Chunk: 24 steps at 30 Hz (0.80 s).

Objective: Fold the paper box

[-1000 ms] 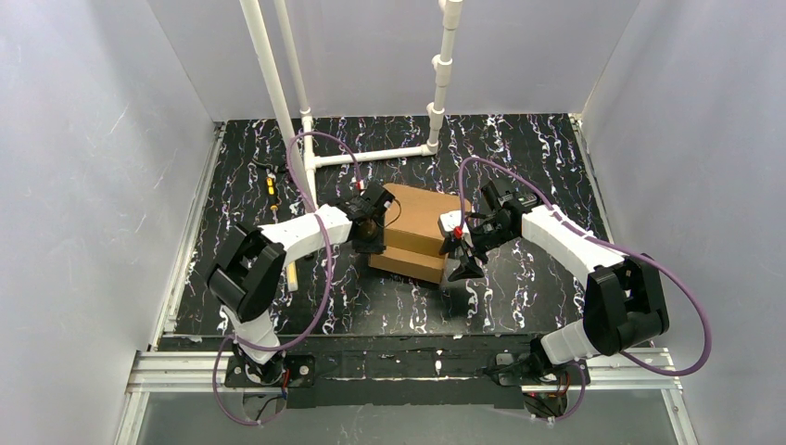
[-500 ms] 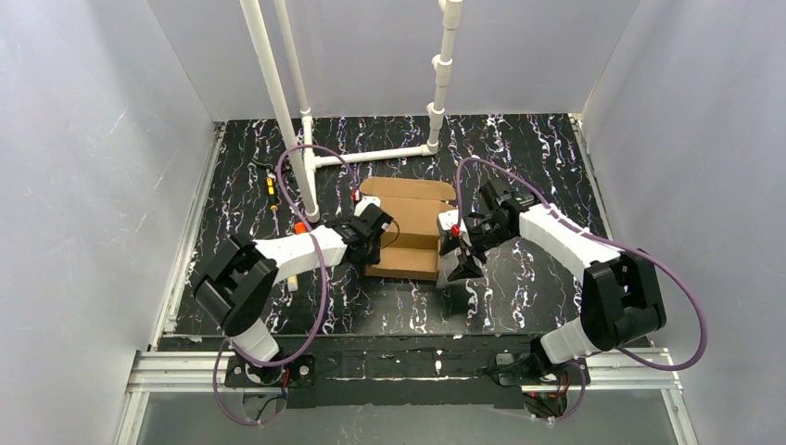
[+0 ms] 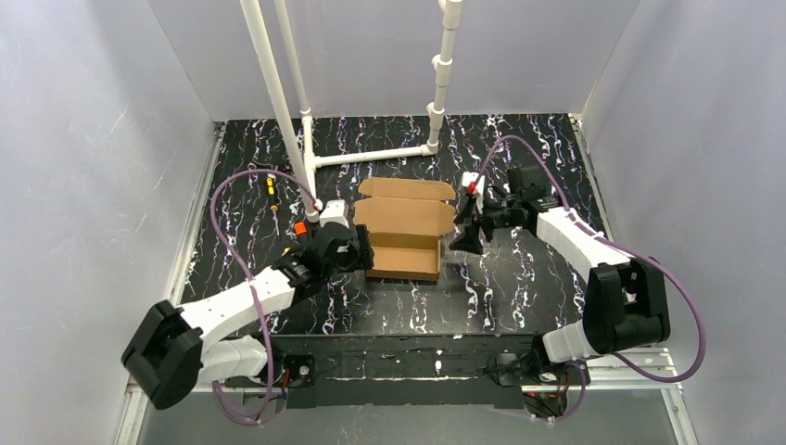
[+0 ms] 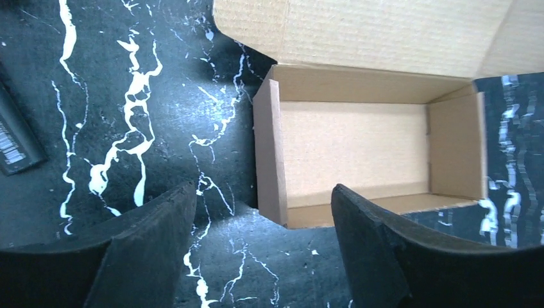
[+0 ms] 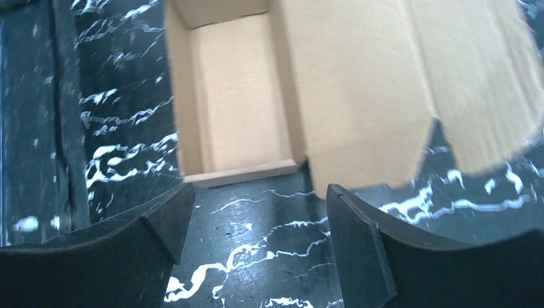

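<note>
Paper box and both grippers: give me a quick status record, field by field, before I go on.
box: paper box, on the black marbled table, between the two grippers
tray: walls upright, nothing inside
lid: open, laid back on the far side
left gripper: open, holding nothing, facing the tray's near left corner, not touching it
right gripper: open, holding nothing, beside the box's right end, apart from it
task state: lid not yet closed

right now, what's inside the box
Nothing shows inside the box: only bare cardboard floor and walls, its lid lying open. Anything under the box is covered.
</note>
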Each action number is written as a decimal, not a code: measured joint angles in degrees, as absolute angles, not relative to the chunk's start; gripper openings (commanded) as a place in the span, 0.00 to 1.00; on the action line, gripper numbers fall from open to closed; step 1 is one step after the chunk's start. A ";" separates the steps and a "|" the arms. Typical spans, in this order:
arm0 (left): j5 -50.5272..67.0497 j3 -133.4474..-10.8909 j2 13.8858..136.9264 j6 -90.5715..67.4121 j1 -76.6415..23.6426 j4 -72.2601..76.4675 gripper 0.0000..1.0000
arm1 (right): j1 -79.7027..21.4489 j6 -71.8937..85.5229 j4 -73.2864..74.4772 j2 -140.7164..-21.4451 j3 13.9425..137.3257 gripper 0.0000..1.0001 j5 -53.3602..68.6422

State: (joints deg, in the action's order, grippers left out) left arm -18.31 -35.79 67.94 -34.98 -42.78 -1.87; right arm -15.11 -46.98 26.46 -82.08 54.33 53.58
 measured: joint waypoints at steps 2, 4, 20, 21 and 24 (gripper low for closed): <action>-16.36 -32.97 64.79 -36.10 -41.65 0.47 0.76 | -13.21 -38.24 19.25 -81.89 52.45 0.90 52.99; -13.82 -30.85 62.85 -37.47 -39.53 1.69 0.75 | -11.55 -28.23 11.53 -81.89 50.04 0.92 51.88; 1.93 -30.94 72.36 -40.73 -33.80 8.64 0.56 | -9.28 20.97 -15.44 -102.45 50.26 0.83 42.85; 2.37 -30.94 73.06 -40.73 -33.80 8.99 0.56 | -9.30 22.72 -16.53 -103.81 50.50 0.80 43.03; 3.18 -30.96 74.46 -40.73 -33.78 9.21 0.56 | -9.56 26.17 -19.00 -105.47 50.81 0.76 43.68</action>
State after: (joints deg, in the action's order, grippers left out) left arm 3.18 -30.96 74.46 -40.73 -33.78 9.21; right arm -9.56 26.17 -19.00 -105.47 50.81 43.68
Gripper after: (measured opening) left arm 0.561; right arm 0.799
